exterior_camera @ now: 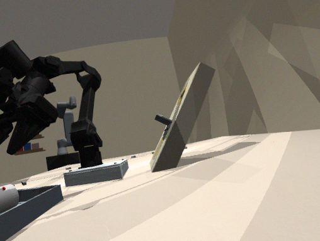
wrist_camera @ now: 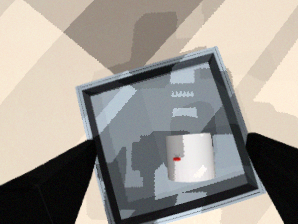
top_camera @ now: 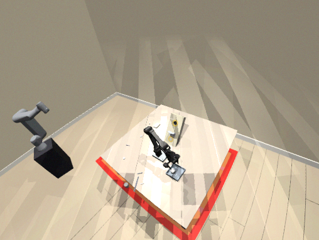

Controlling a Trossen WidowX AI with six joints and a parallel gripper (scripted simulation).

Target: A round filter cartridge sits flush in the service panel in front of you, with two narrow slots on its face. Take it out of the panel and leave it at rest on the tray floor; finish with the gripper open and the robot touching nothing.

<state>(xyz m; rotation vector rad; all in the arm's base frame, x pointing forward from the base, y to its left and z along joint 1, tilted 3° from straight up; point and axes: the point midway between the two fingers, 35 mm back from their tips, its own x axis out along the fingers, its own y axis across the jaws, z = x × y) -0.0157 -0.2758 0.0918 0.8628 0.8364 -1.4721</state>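
Observation:
The white round cartridge [top_camera: 173,170] [exterior_camera: 7,199] [wrist_camera: 197,155] lies on its side on the floor of the grey-blue tray [top_camera: 179,176] [exterior_camera: 34,212] [wrist_camera: 150,71], nearer one corner. A small red mark shows on its side. My gripper [top_camera: 172,163] [wrist_camera: 171,143] is open and empty above the tray, with its black fingers apart on either side in the wrist view. In the exterior view a fingertip hangs clear above the tray wall. The leaning service panel [top_camera: 180,132] [exterior_camera: 176,145] shows a dark round spot in a yellow ring on its upper face.
A grey handle [top_camera: 171,133] [exterior_camera: 163,119] sticks out of the panel's face. A grey box [exterior_camera: 94,176] sits by the arm's base, between tray and panel. Small parts lie scattered on the table. A second grey arm [top_camera: 32,120] stands on a black pedestal away from the table.

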